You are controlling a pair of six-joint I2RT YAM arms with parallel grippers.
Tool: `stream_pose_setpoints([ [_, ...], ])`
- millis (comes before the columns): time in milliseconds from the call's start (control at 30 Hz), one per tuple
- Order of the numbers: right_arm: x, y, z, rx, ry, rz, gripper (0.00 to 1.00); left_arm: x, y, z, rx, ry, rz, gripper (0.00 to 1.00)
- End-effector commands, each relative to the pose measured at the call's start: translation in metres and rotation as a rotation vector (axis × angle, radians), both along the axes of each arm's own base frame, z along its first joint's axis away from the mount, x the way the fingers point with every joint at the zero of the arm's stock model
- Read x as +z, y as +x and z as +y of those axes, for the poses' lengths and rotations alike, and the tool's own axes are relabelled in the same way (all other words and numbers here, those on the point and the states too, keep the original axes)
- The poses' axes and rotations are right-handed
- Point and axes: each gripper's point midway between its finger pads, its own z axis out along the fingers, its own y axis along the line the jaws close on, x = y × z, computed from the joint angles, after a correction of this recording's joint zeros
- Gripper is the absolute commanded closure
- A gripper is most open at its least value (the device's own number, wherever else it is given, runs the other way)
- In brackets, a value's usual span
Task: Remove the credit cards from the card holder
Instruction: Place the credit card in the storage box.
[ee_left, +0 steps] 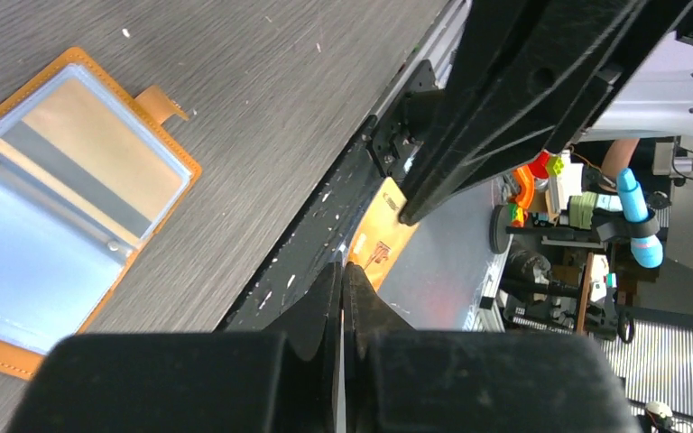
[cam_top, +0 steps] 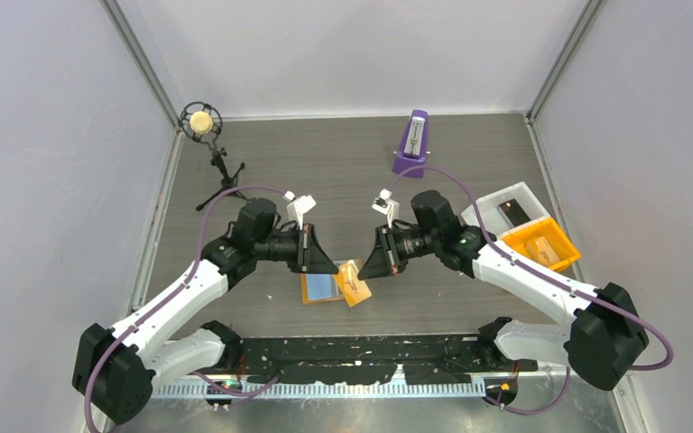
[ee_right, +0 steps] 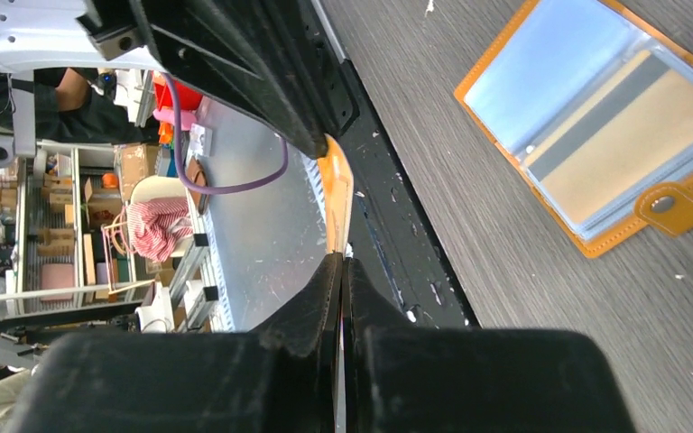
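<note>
The orange card holder (cam_top: pixel 318 289) lies open on the table between the arms. Its clear sleeves show a light blue card (ee_left: pixel 27 262) and a beige card with a grey stripe (ee_left: pixel 90 153); it also shows in the right wrist view (ee_right: pixel 595 126). An orange card (cam_top: pixel 355 283) is held in the air just right of the holder. My left gripper (cam_top: pixel 335 268) is shut on one end of it (ee_left: pixel 386 236). My right gripper (cam_top: pixel 362 271) is shut on the other end, where the card shows edge-on (ee_right: pixel 336 194).
A purple metronome (cam_top: pixel 412 144) stands at the back. A microphone on a small tripod (cam_top: pixel 202 124) is at the back left. A white bin (cam_top: pixel 531 197) with a black card and an orange bin (cam_top: pixel 567 242) sit at the right.
</note>
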Motion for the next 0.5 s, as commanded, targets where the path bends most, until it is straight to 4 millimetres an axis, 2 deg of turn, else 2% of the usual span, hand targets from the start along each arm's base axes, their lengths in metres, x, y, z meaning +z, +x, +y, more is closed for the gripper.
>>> stream_pose_setpoints([
  [0,0.034,0.008,0.007,-0.016,0.084,-0.104,0.94,0.023,-0.002,-0.013,-0.054,-0.099,-0.044,1.00],
  [67,0.037,0.015,0.003,-0.061,0.072,-0.114,0.90,0.023,0.000,-0.013,-0.035,-0.101,-0.044,1.00],
  [133,0.042,0.023,-0.002,-0.116,0.062,-0.124,0.78,0.023,0.002,-0.014,-0.018,-0.101,-0.041,1.00],
  [167,0.041,0.028,-0.007,-0.159,0.036,-0.121,0.67,0.022,0.004,-0.015,-0.005,-0.097,-0.039,1.00],
  [200,0.047,0.031,-0.012,-0.192,0.035,-0.139,0.62,0.021,0.007,-0.015,0.014,-0.090,-0.040,1.00],
  [233,0.050,0.035,-0.021,-0.250,0.004,-0.158,0.46,0.021,0.009,-0.016,0.029,-0.086,-0.039,1.00],
  [267,0.056,0.046,-0.028,-0.318,-0.015,-0.191,0.36,0.022,0.012,-0.018,0.042,-0.086,-0.045,1.00],
  [467,0.105,0.047,-0.056,-0.465,0.019,-0.293,0.22,0.033,0.027,-0.035,0.076,-0.095,-0.057,1.00],
])
